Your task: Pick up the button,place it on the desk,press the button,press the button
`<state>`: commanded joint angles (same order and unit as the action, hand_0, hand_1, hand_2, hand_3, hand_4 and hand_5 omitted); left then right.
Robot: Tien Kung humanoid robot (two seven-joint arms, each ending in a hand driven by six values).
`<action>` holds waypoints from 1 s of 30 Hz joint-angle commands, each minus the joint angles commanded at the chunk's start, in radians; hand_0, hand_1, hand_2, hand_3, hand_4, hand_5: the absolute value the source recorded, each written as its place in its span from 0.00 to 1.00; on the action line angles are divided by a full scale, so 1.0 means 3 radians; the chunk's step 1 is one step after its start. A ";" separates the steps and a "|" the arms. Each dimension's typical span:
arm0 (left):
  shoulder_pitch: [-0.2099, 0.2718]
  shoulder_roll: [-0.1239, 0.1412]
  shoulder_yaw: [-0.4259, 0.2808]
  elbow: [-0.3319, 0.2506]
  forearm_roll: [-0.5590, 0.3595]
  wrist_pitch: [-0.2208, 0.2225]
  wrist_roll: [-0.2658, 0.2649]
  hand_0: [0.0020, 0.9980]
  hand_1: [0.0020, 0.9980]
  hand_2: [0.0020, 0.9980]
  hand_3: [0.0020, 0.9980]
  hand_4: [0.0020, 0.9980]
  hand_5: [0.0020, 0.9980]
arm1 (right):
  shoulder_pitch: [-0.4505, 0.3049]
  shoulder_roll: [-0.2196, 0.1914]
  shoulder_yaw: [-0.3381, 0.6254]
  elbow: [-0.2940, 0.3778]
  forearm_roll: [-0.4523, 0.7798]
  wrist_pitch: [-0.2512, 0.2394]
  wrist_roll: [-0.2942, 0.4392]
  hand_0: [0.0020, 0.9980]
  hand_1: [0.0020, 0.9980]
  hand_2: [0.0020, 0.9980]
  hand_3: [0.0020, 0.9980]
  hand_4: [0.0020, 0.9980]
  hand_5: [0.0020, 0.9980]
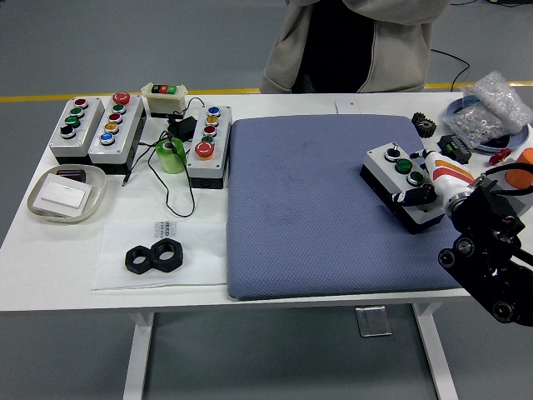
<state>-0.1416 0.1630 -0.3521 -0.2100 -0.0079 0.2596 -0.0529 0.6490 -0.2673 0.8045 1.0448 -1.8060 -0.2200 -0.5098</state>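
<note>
A grey button box [398, 177] with a black base and three buttons, one black and two green, sits tilted at the right edge of the blue mat [308, 208]. My right hand [426, 185] comes in from the lower right. Its black fingers [448, 172] wrap the box's right end and its thumb [413, 198] presses the near side. I cannot tell whether the box is lifted off the mat. My left arm is out of view.
Three more button boxes [117, 125] and a small one [164, 98] stand at the back left, with a green tape roll [171, 156], a tray [67, 193] and black nuts [154, 257]. A parts bag [491, 108], a gear [425, 125] and an orange object [520, 171] lie at the right. A person [358, 42] stands at the far side.
</note>
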 joint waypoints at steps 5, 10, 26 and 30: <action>0.0001 -0.0001 -0.0004 0.0001 0.0004 0.0000 0.0000 0.70 0.83 0.85 0.82 0.62 1.00 | 0.0002 -0.0005 -0.0010 0.0008 -0.0014 0.0064 -0.0016 0.43 0.48 0.56 0.90 0.97 0.17; -0.0002 -0.0001 -0.0008 0.0001 0.0011 0.0000 0.0003 0.70 0.83 0.85 0.82 0.62 1.00 | 0.0002 -0.0005 -0.0024 0.0025 -0.0025 0.0061 -0.0053 0.43 0.48 0.56 0.90 0.97 0.17; -0.0001 -0.0003 -0.0016 0.0002 0.0018 0.0001 0.0006 0.70 0.83 0.85 0.82 0.62 1.00 | 0.0015 -0.0027 -0.0121 0.0094 -0.0153 -0.0124 -0.0215 0.38 0.39 0.45 0.68 0.77 0.04; 0.0001 -0.0002 -0.0022 0.0002 0.0033 0.0001 0.0011 0.70 0.83 0.85 0.82 0.62 1.00 | -0.0005 -0.0065 -0.0140 0.0164 -0.0174 -0.0144 -0.0179 0.35 0.37 0.43 0.64 0.75 0.05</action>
<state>-0.1413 0.1625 -0.3586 -0.2093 0.0020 0.2598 -0.0496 0.6474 -0.2867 0.7626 1.0940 -1.8583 -0.2632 -0.5634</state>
